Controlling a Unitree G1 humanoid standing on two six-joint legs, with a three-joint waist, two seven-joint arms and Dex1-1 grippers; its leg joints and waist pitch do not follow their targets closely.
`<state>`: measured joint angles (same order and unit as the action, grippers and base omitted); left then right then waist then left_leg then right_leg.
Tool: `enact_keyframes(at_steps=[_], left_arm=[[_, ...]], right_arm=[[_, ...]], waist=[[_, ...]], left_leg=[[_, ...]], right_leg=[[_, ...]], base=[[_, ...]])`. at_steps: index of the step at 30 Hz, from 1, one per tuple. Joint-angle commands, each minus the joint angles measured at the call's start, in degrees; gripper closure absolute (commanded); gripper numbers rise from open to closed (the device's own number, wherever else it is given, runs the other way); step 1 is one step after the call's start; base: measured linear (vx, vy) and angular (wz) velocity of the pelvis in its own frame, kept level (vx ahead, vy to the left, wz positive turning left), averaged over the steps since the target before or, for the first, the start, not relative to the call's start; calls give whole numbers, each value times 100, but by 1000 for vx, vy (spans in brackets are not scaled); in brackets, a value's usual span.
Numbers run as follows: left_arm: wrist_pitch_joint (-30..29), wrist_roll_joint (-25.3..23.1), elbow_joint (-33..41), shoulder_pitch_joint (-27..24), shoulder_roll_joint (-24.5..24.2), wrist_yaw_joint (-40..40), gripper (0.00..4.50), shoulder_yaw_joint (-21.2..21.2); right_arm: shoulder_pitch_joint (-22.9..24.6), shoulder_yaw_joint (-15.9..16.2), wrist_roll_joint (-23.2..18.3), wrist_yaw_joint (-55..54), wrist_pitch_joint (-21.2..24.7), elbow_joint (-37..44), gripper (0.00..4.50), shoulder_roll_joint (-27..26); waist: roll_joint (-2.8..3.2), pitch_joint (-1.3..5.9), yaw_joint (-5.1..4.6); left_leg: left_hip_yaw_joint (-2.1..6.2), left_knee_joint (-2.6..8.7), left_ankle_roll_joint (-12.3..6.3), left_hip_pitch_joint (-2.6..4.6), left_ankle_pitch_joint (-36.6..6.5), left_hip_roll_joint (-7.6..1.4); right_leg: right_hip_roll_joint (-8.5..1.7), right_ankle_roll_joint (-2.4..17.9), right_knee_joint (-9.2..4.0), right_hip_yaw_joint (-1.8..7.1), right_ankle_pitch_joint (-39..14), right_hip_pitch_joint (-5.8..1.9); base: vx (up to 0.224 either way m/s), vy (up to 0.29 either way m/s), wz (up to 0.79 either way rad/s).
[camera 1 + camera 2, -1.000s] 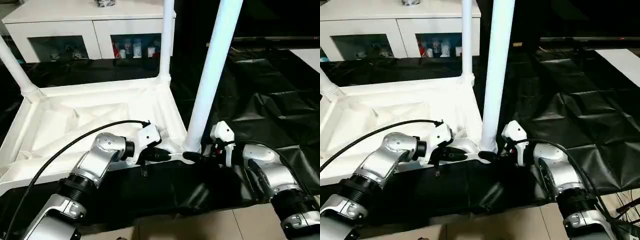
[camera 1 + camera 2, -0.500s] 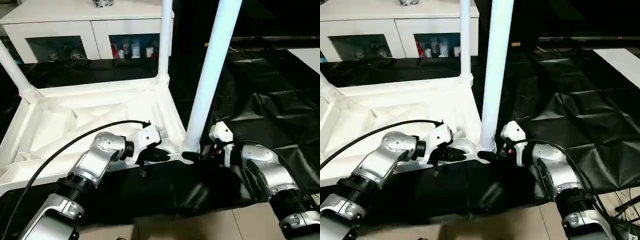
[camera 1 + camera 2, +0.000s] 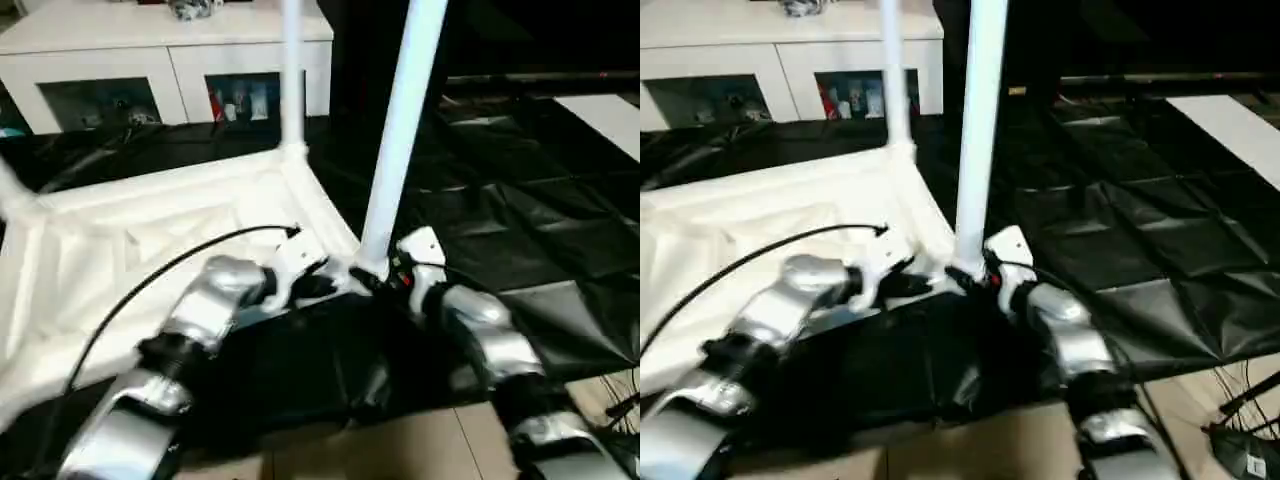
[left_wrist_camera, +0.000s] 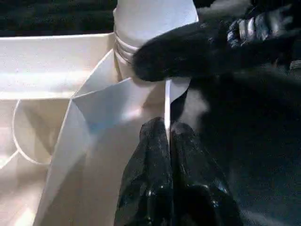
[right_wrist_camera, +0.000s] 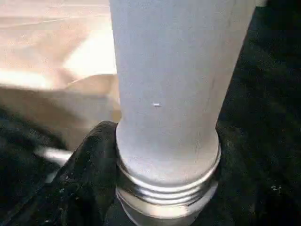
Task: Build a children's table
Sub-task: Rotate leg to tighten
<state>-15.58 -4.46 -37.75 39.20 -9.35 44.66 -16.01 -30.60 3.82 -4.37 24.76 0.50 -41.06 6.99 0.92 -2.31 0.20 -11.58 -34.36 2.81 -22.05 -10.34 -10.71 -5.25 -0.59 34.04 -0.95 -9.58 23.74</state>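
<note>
Three legs are standing in the upturned top point(image 3: 150, 215); right gripper point(image 3: 362, 283) is clasping the near leg point(image 3: 395, 140), left gripper point(image 4: 167, 141) closed on the rim

The white children's table point(image 3: 150, 240) lies upside down, ribbed underside up. Legs stand upright in its corner sockets; the near leg point(image 3: 400, 130) seems seated, its threaded collar showing.
</note>
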Motion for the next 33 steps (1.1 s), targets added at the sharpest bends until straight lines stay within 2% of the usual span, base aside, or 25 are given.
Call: enact_keyframes(at_steps=[1, 2, 4, 5, 8, 9, 11, 12, 13, 14, 15, 18, 20, 21, 23, 24, 27, 30, 32, 33], left_arm=[[-185, -10, -477, 124, 315, -675, 450, 126], [-189, -2, -650, 223, 440, -911, 450, 192], [-110, -27, -902, 354, 589, -1220, 450, 256], [-93, -38, -964, 386, 625, -1273, 450, 261], [-7, -66, -1084, 450, 703, -1230, 450, 227], [42, -82, -1104, 451, 703, -1186, 450, 207], [96, -107, -1128, 432, 686, -1091, 450, 167], [116, -114, -1139, 427, 680, -1071, 450, 156], [178, -130, -1183, 421, 665, -1039, 450, 129], [194, -132, -1195, 419, 660, -1031, 450, 123], [223, -134, -1233, 427, 658, -1030, 450, 119], [287, -142, -1237, 413, 627, -959, 450, 86], [293, -146, -1224, 406, 612, -928, 450, 74], [303, -151, -1223, 404, 603, -907, 450, 70], [346, -167, -1215, 392, 579, -833, 450, 53], [355, -170, -1203, 383, 567, -808, 450, 53], [407, -171, -1180, 365, 505, -719, 450, 40], [428, -169, -1170, 361, 477, -680, 450, 37], [448, -169, -1164, 361, 455, -650, 450, 41], [451, -168, -1158, 357, 451, -645, 450, 40]], right_arm=[[-149, -90, 132, -787, 201, -324, 181, -186], [-225, -182, 125, -1139, 249, -466, 181, -284], [-325, -265, 164, -1586, 248, -626, 181, -427], [-353, -283, 173, -1694, 247, -659, 181, -471], [-402, -273, 270, -1878, 245, -668, 181, -604], [-400, -272, 282, -1890, 236, -679, 181, -616], [-374, -330, 227, -1884, 167, -670, 181, -625], [-366, -355, 201, -1882, 147, -665, 147, -625], [-354, -474, 83, -1894, 94, -657, 147, -618], [-354, -509, 39, -1872, 85, -654, 147, -604], [-362, -546, -6, -1859, 72, -662, 107, -591], [-351, -503, 128, -1809, -29, -595, 101, -402], [-355, -494, 123, -1625, -36, -566, 78, -312], [-357, -486, 119, -1493, -40, -547, 78, -250], [-291, -272, 219, -918, -90, -392, 66, 11], [-222, -143, 281, -539, -116, -291, 66, 221], [150, -3, -28, 1131, -242, 304, 66, 1020], [421, 76, -246, 2000, -272, 715, 66, 1476], [600, 43, -416, 2528, -242, 958, 66, 1826], [629, 6, -473, 2637, -197, 996, 66, 1896]], waist=[[-53, 345, 19], [-47, 359, 35], [-49, 365, 43], [-39, 372, 49], [-62, 381, 78], [-69, 364, 89], [-74, 353, 98], [-65, 344, 106], [-61, 343, 111], [-63, 344, 110], [-61, 347, 112], [-69, 343, 129], [-80, 348, 139], [-79, 346, 150], [-91, 347, 176], [-72, 346, 181], [-100, 348, 210], [-137, 345, 212], [-140, 327, 211], [-152, 321, 178]], left_leg=[[103, 460, -83, 92, -1608, -149], [104, 454, -107, 110, -1568, -152], [98, 439, -176, 95, -1457, -142], [91, 432, -217, 103, -1386, -141], [87, 418, -384, 75, -1148, -141], [82, 426, -425, 81, -1229, -145], [85, 436, -407, 87, -1331, -151], [90, 452, -355, 100, -1453, -160], [97, 462, -306, 103, -1509, -164], [97, 463, -284, 98, -1522, -161], [100, 468, -263, 98, -1522, -164], [94, 465, -266, 96, -1501, -163], [92, 460, -280, 95, -1501, -162], [90, 458, -303, 85, -1456, -162], [86, 445, -361, 75, -1380, -165], [90, 446, -375, 77, -1370, -161], [88, 425, -508, 64, -1389, -169], [85, 406, -651, 36, -1326, -165], [87, 407, -700, 49, -1427, -178], [97, 416, -680, 14, -1462, -166]], right_leg=[[-183, 1269, -410, 87, -1434, -208], [-186, 1291, -410, 85, -1352, -215], [-186, 1350, -398, 87, -1135, -228], [-187, 1367, -394, 84, -1015, -226], [-199, 1399, -370, 75, -716, -263], [-203, 1374, -395, 71, -886, -257], [-208, 1331, -412, 72, -1097, -250], [-207, 1277, -429, 72, -1312, -235], [-206, 1234, -435, 75, -1382, -232], [-205, 1218, -436, 77, -1387, -232], [-202, 1208, -426, 78, -1333, -234], [-205, 1210, -426, 79, -1287, -231], [-203, 1204, -424, 75, -1281, -240], [-209, 1209, -417, 80, -1229, -245], [-209, 1219, -410, 77, -1115, -259], [-206, 1234, -409, 73, -1101, -263], [-206, 1218, -414, 68, -1005, -306], [-211, 1252, -417, 64, -1017, -321], [-221, 1248, -452, 60, -1280, -296], [-217, 1223, -455, 45, -1517, -300]], base=[[0, 0, 0], [0, 0, 0], [0, 0, 0], [0, 0, 0], [0, 0, 0], [0, 0, 0], [0, 0, 0], [0, 0, 0], [0, 0, 0], [0, 0, 0], [0, 0, 0], [0, 0, 0], [0, 0, 0], [0, 0, 0], [0, 0, 0], [0, 0, 0], [0, 0, 0], [0, 0, 0], [0, 0, 0], [0, 0, 0]])
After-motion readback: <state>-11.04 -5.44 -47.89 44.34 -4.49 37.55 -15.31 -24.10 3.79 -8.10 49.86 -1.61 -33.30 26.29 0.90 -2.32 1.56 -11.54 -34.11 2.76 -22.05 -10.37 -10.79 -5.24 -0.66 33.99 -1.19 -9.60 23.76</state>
